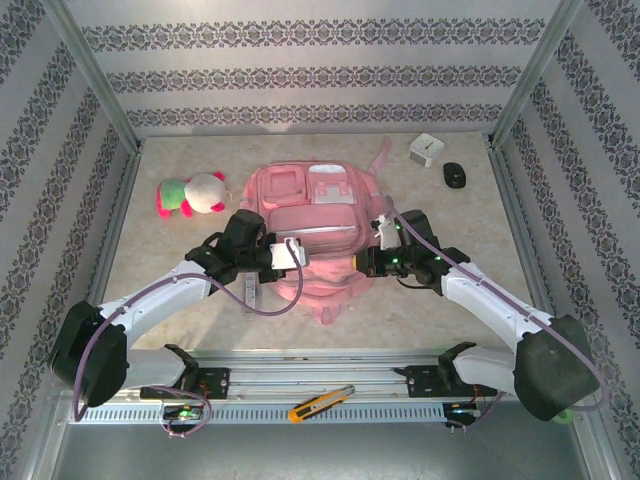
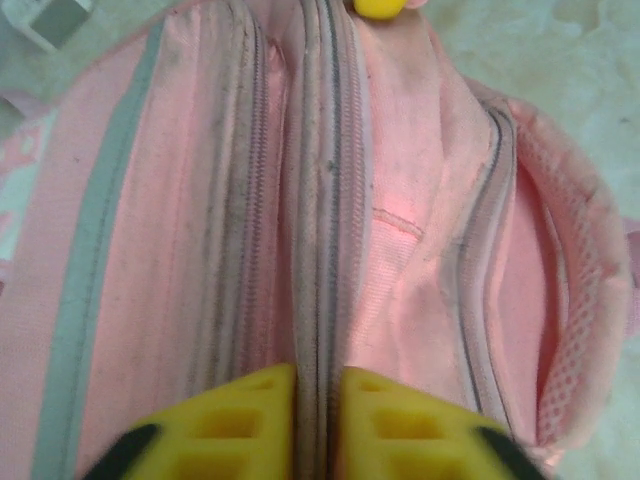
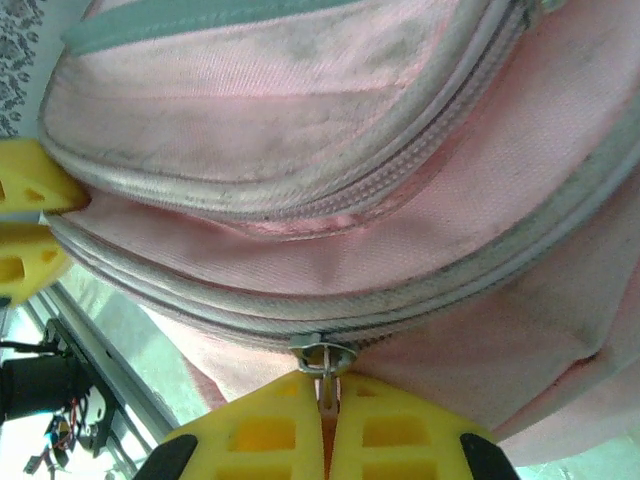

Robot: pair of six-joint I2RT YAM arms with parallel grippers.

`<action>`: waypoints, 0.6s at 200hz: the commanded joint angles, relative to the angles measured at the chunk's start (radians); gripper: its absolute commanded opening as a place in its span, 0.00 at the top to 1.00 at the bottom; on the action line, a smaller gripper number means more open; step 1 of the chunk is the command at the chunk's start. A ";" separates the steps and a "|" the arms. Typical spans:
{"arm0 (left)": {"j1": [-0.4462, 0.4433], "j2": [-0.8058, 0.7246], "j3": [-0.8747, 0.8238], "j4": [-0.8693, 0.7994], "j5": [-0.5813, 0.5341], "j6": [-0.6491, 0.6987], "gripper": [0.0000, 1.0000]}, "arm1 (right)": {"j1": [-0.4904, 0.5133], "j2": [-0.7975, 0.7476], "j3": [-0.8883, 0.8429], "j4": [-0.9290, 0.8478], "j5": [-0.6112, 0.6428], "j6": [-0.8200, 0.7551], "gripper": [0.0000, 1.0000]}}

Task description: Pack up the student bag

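The student bag is a large pink backpack with grey-white zip lines, lying flat mid-table. My left gripper is at its near left side. In the left wrist view that gripper is slightly open, its yellow fingers on either side of a raised zip seam of the bag. My right gripper is at the near right side. In the right wrist view the right gripper is shut on the pull tab of a metal zip slider on the bag.
A pink-and-green plush toy lies left of the bag. A white box and a black mouse sit at the back right. A yellow box cutter rests on the front rail. Patterned walls enclose the table.
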State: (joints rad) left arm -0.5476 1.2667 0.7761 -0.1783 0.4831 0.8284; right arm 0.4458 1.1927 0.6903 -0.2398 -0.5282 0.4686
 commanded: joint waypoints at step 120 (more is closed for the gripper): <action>-0.241 0.299 0.195 0.223 -0.196 -0.157 0.43 | 0.039 -0.017 0.004 0.052 0.018 0.026 1.00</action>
State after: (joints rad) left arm -0.7837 1.5311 0.9470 0.0330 0.2981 0.6647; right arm 0.4740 1.1938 0.6868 -0.2310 -0.5091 0.4908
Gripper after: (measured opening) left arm 0.576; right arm 0.042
